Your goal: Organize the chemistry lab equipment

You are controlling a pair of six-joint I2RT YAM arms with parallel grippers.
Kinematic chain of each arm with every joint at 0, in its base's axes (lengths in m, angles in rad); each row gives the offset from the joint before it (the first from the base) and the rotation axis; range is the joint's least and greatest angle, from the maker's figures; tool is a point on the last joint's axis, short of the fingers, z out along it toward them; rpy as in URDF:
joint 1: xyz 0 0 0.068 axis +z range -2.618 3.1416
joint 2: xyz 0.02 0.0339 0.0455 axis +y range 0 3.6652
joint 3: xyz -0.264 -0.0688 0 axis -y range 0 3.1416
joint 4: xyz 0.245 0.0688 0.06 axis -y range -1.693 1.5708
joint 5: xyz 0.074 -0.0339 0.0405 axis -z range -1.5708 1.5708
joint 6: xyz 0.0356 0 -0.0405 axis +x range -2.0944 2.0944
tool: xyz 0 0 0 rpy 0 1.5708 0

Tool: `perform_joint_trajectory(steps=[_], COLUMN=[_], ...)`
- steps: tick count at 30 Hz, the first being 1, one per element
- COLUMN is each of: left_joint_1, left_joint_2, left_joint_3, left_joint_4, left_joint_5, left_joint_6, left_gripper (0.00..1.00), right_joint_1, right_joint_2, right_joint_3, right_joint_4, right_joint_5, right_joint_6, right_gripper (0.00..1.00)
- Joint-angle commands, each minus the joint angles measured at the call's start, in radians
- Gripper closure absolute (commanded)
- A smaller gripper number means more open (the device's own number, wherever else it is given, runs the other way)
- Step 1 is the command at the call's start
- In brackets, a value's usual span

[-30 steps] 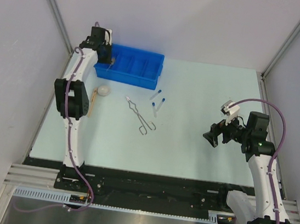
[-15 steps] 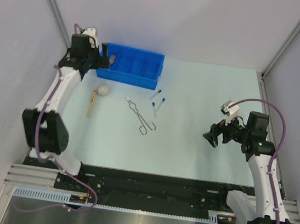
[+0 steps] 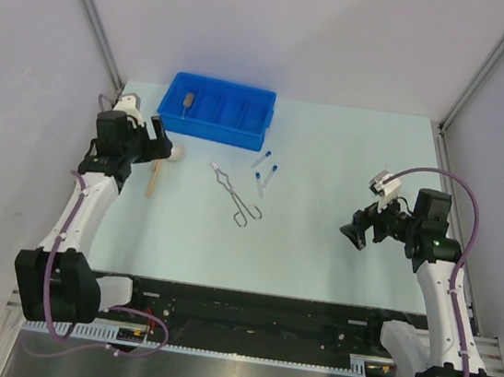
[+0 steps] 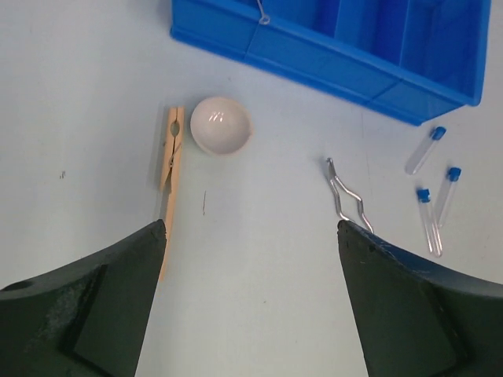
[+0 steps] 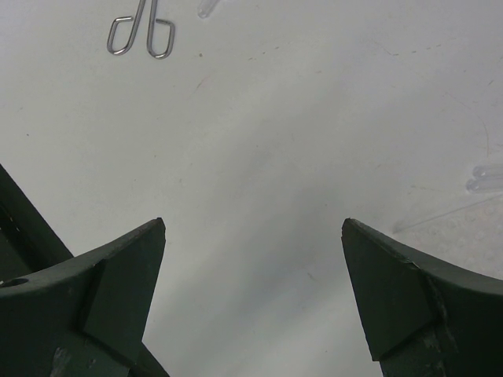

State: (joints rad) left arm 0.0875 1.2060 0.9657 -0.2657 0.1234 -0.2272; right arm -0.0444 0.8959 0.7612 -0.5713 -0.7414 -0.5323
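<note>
Left gripper (image 4: 251, 228): jaws spread wide, nothing between them. Hangs over the table's left side, short of the bin (image 4: 330, 71).

Right gripper (image 5: 251, 224): likewise spread wide and empty, above bare table on the right, well apart from all items.

Items outstanding on the table:
- Peg (image 4: 170, 157), wooden, flat on the table, just ahead of the left finger in the wrist view.
- Dish (image 4: 222, 125), upright, just beside the peg's far end on its right; no contact apparent.
- Tongs (image 4: 346, 196), farther right, loops toward the right arm.
- Tubes (image 4: 446, 196), three, blue-capped, beyond the tongs and near the bin's right corner.

Deciding relation: peg's long axis runs away from the wrist camera, close to square across the closing line of the jaws. Suits a pinch across its width with little or no wrist turn. Lies off-centre, toward the left finger, so a sideways shift is judged necessary before descent.

Nearer arm: left, for both peg and dish. Tongs lie between the two arms, somewhat closer to the left one.

Risk, as judged: dish close enough to the peg for the right finger to nudge it on the way down.
</note>
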Motion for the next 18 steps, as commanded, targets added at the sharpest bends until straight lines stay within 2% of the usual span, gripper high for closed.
perform_joint_trajectory(steps=[1,9,18], left_joint_1=[0.004,0.001,0.003], left_joint_2=[-0.023,-0.082,-0.016], left_joint_3=[-0.018,-0.091,-0.064], left_joint_4=[-0.020,-0.044,-0.087], left_joint_5=[-0.014,-0.048,-0.030], left_joint_6=[0.040,0.104,0.123], left_gripper=[0.05,0.01,0.00], right_joint_1=[-0.003,-0.008,-0.011], right_joint_2=[-0.022,-0.018,-0.017], right_joint_3=[-0.010,-0.014,-0.019], right_joint_4=[0.005,-0.002,-0.006], right_joint_5=[-0.032,-0.053,-0.064], right_joint_6=[-0.020,-0.037,-0.043], right_gripper=[0.00,0.00,0.00])
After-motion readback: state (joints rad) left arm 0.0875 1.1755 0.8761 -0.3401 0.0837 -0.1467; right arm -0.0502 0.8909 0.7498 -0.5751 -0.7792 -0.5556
